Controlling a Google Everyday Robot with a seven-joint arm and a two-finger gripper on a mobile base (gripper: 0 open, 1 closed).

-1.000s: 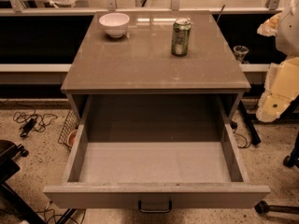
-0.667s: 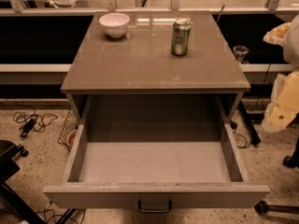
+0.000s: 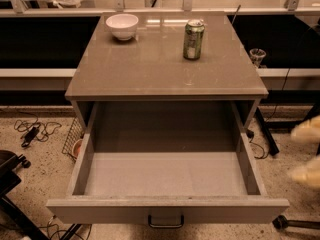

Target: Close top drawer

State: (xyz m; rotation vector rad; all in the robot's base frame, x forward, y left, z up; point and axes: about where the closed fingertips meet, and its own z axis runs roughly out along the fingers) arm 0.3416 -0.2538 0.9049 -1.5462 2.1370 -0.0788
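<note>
The top drawer (image 3: 167, 208) is pulled far out of the grey-taupe cabinet toward the camera. Its deep grey box interior (image 3: 165, 174) holds nothing. Its small dark U-shaped pull (image 3: 166, 220) sits centred on the flat front at the bottom edge of the view. My gripper (image 3: 305, 153) shows as blurred cream shapes at the far right edge, beside the drawer's right side wall, apart from it. No other drawer fronts are in view.
A white bowl (image 3: 122, 25) and a green can (image 3: 193, 39) stand on the cabinet top (image 3: 150, 69). Cables (image 3: 32, 131) and a wire basket (image 3: 74, 136) lie on the floor at left. A dark chair base (image 3: 10, 184) is at lower left, a caster (image 3: 280, 223) at lower right.
The cream arm and gripper at the right have dropped a short way. The drawer, bowl and can have not moved.
</note>
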